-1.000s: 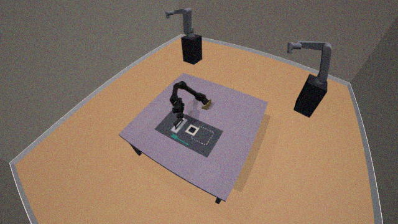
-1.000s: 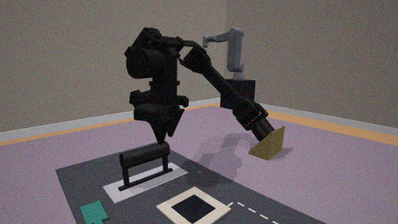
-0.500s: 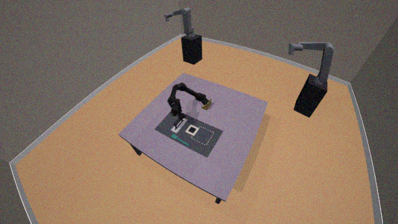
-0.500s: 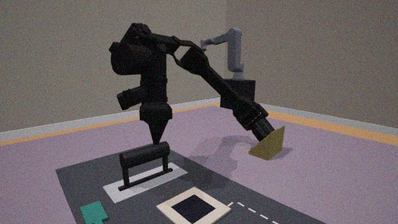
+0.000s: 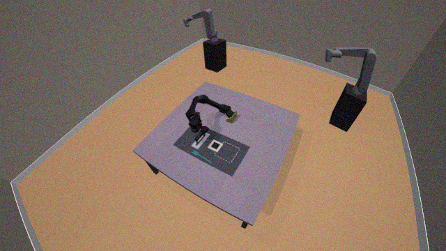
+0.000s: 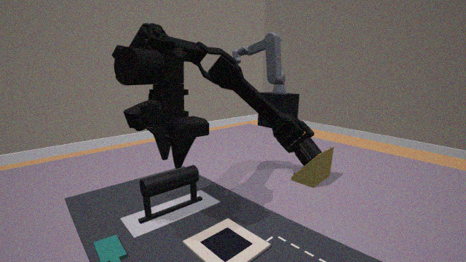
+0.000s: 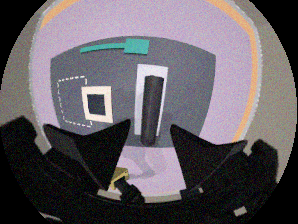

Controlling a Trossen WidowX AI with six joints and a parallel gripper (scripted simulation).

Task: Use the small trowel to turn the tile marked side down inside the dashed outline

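Note:
The small trowel [image 5: 196, 146] [image 6: 169, 180] [image 7: 151, 100] has a flat pale blade lying on the dark mat [image 5: 226, 168] [image 6: 95, 204] [image 7: 195, 75] and a raised black bar handle. My gripper [image 6: 172, 163] [image 7: 151, 125] is open and empty above the handle, pointing down. In the wrist view its fingertips stand to either side of the handle's line. The tile [image 5: 215, 146] [image 6: 226, 244] [image 7: 96, 104] lies flat beside the trowel, its dark square mark facing up. It overlaps the near edge of the dashed outline [image 5: 233, 162] [image 7: 66, 78].
A teal flat tool [image 5: 200, 155] [image 6: 110, 248] [image 7: 136, 46] with a thin handle lies near the mat's edge. The yellow wedge [image 5: 231, 118] [image 6: 314, 169] is at my arm's base. Two grey arms on black pedestals [image 5: 214, 56] [image 5: 348, 108] stand beyond the table.

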